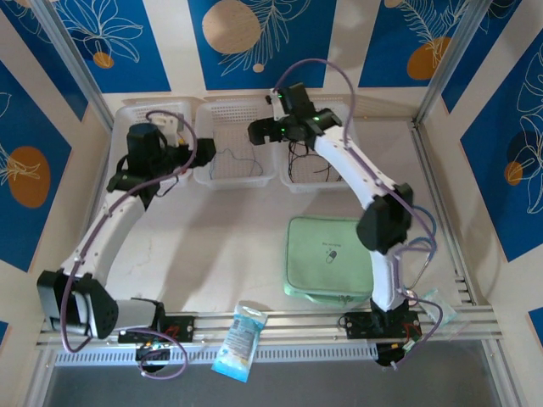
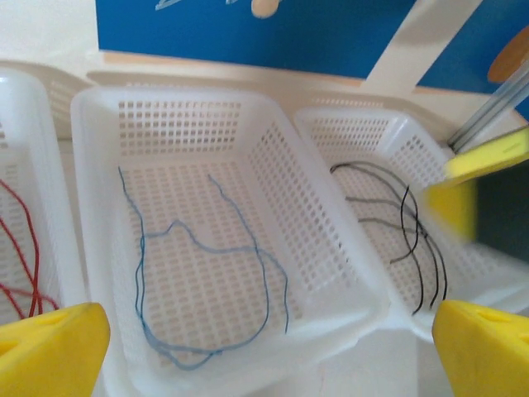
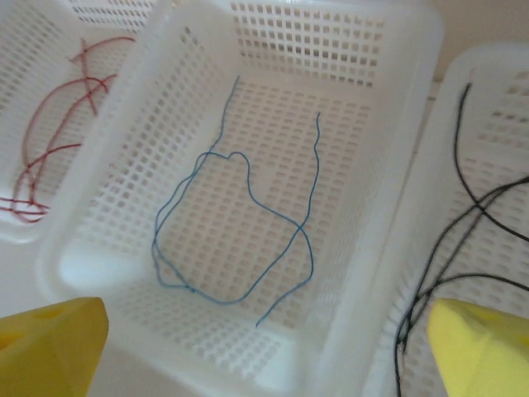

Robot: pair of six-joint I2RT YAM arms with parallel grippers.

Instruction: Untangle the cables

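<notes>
The counter (image 1: 237, 254) carries three white baskets in a row along its far edge. A green pouch (image 1: 327, 254) lies toward the right near corner and a small packet (image 1: 240, 339) sits on the near edge.

From above, both arms reach to the far edge. The left one is over the left basket (image 1: 136, 114) and the right one is over the gap between the middle basket (image 2: 190, 124) and the right basket (image 2: 347, 124).

My left tool (image 2: 264, 351) is spread wide. Its yellow fingers (image 2: 50, 351) sit at the two bottom corners of the wrist view, and it grips and touches nothing. My right tool (image 3: 264, 351) stands just as wide, fingers (image 3: 483, 351) far apart, hanging above the middle basket with nothing between them.

The cables are sorted by colour, one colour to each basket. The blue-grey cable (image 3: 223, 302) lies on the floor of the middle basket in a loose loop that crosses itself. Its long axis runs from the basket's near end to its far end, and two of its free ends point toward the far wall. The black cables (image 2: 403, 219) lie in the right basket, mostly running lengthwise and overlapping. The red cables (image 2: 33, 256) curve across the floor of the left basket.
</notes>
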